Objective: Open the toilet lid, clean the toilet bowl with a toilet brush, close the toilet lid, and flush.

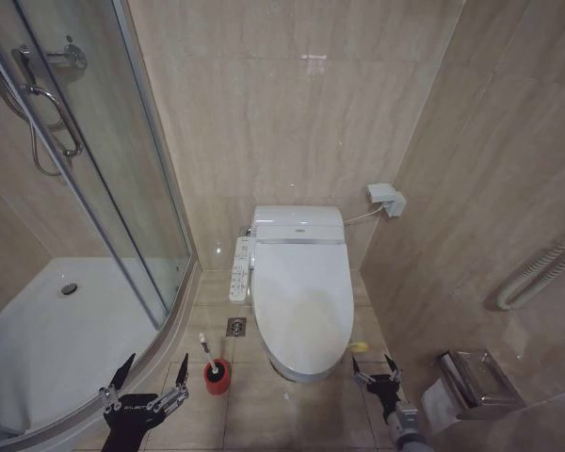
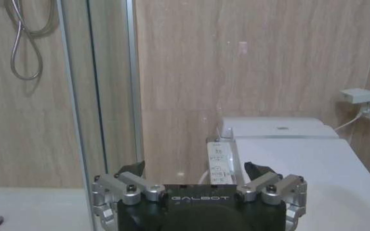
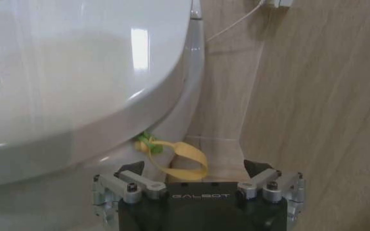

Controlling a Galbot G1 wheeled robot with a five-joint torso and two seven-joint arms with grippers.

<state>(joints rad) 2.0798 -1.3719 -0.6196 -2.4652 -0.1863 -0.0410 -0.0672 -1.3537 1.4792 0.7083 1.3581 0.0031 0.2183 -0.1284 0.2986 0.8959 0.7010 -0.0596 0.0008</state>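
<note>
The toilet lid (image 1: pixel 301 292) lies shut over the toilet bowl (image 1: pixel 299 370), glossy white. Its yellow-green strap loop (image 3: pixel 182 157) hangs at the front right edge, just ahead of my open right gripper (image 3: pixel 194 168), which sits low beside the bowl (image 3: pixel 181 106) and is apart from the strap. In the head view that right gripper (image 1: pixel 377 369) is at the toilet's front right corner. The toilet brush (image 1: pixel 210 355) stands upright in its red cup (image 1: pixel 217 378) on the floor left of the bowl. My left gripper (image 1: pixel 151 379) hovers open just left of the brush, facing the lid (image 2: pixel 300 163).
A curved glass shower door (image 1: pixel 122 207) and white shower tray (image 1: pixel 47 330) fill the left. A control panel (image 1: pixel 240 268) juts from the toilet's left side, with a floor drain (image 1: pixel 235 327) below it. A paper holder (image 1: pixel 476 377), coiled cord (image 1: pixel 537 273) and wall socket (image 1: pixel 386 200) line the right.
</note>
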